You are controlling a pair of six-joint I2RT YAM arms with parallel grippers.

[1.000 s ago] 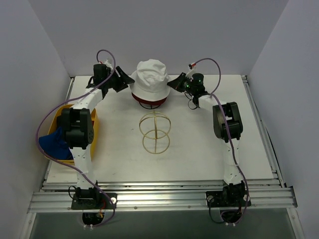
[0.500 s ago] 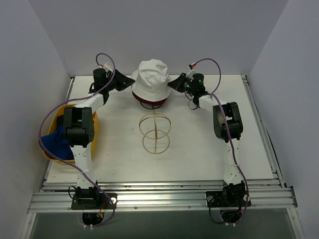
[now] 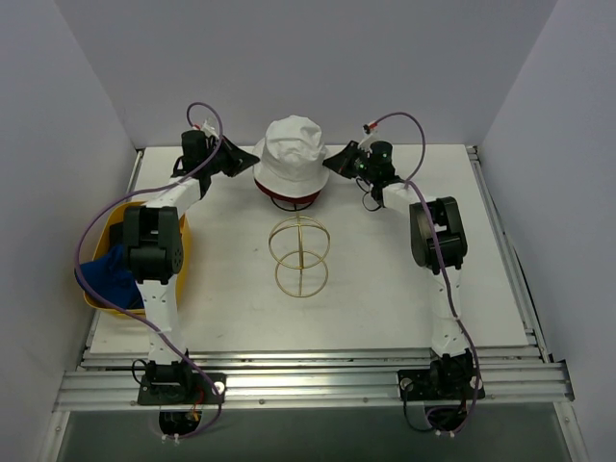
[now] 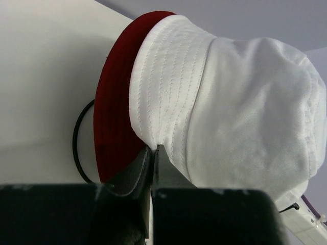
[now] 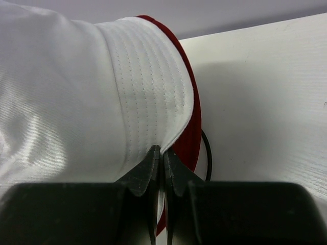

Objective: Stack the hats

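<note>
White hat [image 3: 292, 152] sits over red hat [image 3: 287, 192], far middle of white counter [image 3: 385, 279]. Left pincer [image 3: 250, 159] and right pincer [image 3: 332, 164] each clenched on white brim. Gold frame [image 3: 299, 256] nearer. Blue hat [image 3: 108, 272] in yellow tub [image 3: 94, 300], left edge. Pale grey walls [image 3: 308, 58].

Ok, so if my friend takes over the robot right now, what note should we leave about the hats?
Tools: the left tool is shut on the brim of the white hat. The right tool is shut on the brim at the opposite side.
Hats: the white hat sits on top of the dark red hat at the back of the table. The blue hat lies in the yellow tub beside the left arm. No other hat is in view.
Done: two hats are stacked.
Left: probably let go of the white hat, then fetch the blue hat and add it to the stack.
</note>
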